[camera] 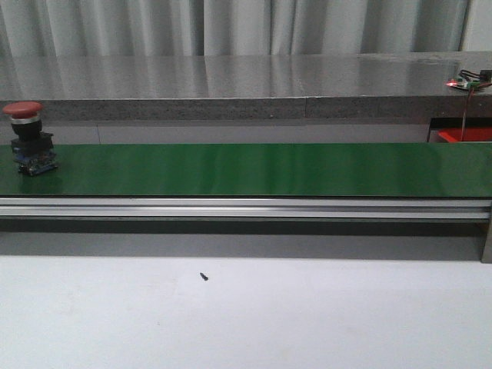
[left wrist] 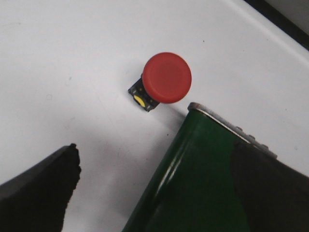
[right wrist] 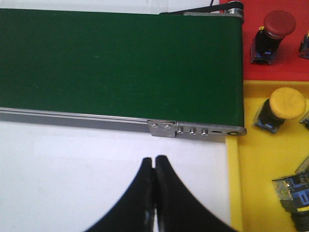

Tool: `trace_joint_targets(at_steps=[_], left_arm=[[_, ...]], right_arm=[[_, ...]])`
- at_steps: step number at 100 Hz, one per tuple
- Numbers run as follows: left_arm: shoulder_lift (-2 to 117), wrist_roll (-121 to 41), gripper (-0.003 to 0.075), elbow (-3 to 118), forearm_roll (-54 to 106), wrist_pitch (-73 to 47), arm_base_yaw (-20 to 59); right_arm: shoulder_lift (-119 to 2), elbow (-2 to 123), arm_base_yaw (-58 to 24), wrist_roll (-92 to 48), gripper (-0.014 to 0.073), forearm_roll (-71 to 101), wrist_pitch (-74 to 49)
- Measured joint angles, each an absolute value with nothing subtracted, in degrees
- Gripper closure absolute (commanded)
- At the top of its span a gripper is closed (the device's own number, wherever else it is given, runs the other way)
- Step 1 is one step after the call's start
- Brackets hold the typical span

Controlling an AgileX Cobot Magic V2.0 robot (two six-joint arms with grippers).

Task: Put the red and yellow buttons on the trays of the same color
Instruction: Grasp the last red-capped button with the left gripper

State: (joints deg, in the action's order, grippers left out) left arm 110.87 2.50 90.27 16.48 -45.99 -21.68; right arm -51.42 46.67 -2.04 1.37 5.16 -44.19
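Red-capped button (camera: pixel 28 138) stands upright at the left edge of the front view, on the green belt (camera: pixel 254 169). It looks light, rigid and top-heavy; best pinched around its dark body. Left claw (left wrist: pixel 159 188) is spread, right claw (right wrist: pixel 154 193) pressed together, empty.

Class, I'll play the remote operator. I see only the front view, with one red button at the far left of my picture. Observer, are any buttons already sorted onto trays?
Observer: Yes. The right wrist view shows a red button on the red tray.
Operator: Any yellow ones?
Observer: A yellow button lies on the yellow tray.
Operator: And the right gripper?
Observer: The right gripper is shut and empty, over the white table near the green belt.
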Motion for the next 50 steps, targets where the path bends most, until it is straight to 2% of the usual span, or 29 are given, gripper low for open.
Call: trace_joint_targets(at_steps=[50], left_arm=[[120.72, 2.5, 0.0102, 98.15, 24.09, -45.06, -21.68]], right_arm=[[-51.42, 46.67, -2.04, 1.37, 0.0662, 5.27, -44.14]])
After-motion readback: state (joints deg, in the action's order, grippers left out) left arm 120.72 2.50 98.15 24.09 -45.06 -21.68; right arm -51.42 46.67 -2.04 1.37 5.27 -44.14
